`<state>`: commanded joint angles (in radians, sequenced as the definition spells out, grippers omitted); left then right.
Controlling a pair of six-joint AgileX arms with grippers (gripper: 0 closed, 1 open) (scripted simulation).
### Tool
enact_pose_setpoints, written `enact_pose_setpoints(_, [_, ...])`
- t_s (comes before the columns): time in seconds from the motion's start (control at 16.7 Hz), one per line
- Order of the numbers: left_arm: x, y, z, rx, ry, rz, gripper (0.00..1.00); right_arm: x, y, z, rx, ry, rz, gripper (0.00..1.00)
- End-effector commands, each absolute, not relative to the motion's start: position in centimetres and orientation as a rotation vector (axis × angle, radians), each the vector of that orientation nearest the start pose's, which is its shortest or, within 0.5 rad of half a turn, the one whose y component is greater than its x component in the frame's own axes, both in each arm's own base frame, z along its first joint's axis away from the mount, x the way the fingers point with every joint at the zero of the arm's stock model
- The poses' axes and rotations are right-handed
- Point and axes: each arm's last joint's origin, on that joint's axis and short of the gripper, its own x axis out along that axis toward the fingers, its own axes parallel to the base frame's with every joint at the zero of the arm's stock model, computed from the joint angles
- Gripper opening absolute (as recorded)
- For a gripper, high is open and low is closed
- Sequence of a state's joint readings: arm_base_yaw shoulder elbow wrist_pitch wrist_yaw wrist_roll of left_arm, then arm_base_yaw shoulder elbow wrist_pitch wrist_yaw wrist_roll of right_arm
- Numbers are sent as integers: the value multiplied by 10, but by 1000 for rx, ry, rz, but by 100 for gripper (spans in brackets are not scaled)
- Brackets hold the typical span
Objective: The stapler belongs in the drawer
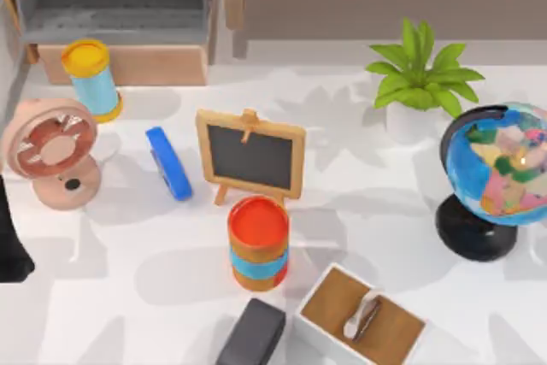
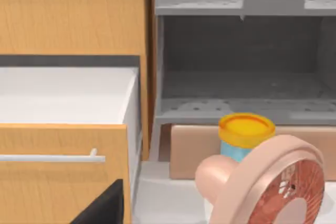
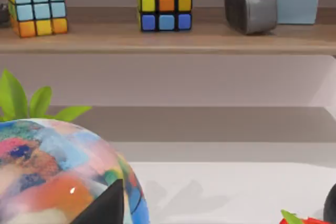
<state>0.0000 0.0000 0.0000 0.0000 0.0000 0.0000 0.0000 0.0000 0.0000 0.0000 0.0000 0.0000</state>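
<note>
Fingers of the left gripper [image 2: 102, 208] at the table's left edge, low and just short of the pink fan [image 1: 51, 151]; spread or clenched, cannot tell, with nothing seen between them. Same for the right gripper [image 3: 105, 205], parked close in front of the globe [image 3: 58, 177] over on the right side: cannot tell.

Blue stapler [image 1: 168, 162] flat on the white table, off to the right of the left fingers and a little farther toward the cabinet, beyond the fan and just beside the small chalkboard [image 1: 250, 157], touching neither. Long axis running mostly front to back, far end leaning slightly left. Well apart from the right fingers, with chalkboard and plant in between, so probably a job for the left arm.

Drawer [image 1: 145, 64] pulled open farther ahead of the left fingers, tan front facing the table, white inside bare. Yellow-lidded can [image 1: 92, 74] standing before the grey shelf unit to its right.

Likely next: reach right past the fan, close across the stapler's narrow width.
</note>
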Motion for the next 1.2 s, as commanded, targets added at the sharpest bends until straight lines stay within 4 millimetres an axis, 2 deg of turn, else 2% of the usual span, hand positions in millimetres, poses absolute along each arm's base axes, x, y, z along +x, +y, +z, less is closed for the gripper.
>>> enact_pose_setpoints(0.18, [106,-1,162,-6,5,-3,100,106,-1,160,0,0,0,100])
enact_pose_setpoints(0.3, [107,-2,170,-37,34,-14,100,106,-1,160,0,0,0,100])
enact_pose_setpoints(0.48, [113,-6,193,-120,132,-41,100,106,-1,160,0,0,0,100])
enact_pose_setpoints(0.66, [131,-13,224,-221,289,-72,100,106,-1,160,0,0,0,100])
enact_pose_setpoints(0.78, [153,-21,244,-284,418,-87,100,106,-1,160,0,0,0,100])
enact_pose_setpoints(0.96, [198,-42,268,-361,634,-90,100,106,-1,160,0,0,0,100])
enact_pose_setpoints(1.08, [234,-61,276,-395,781,-74,100,106,-1,160,0,0,0,100])
enact_pose_setpoints(1.2, [272,-84,274,-416,924,-41,100,106,-1,160,0,0,0,100])
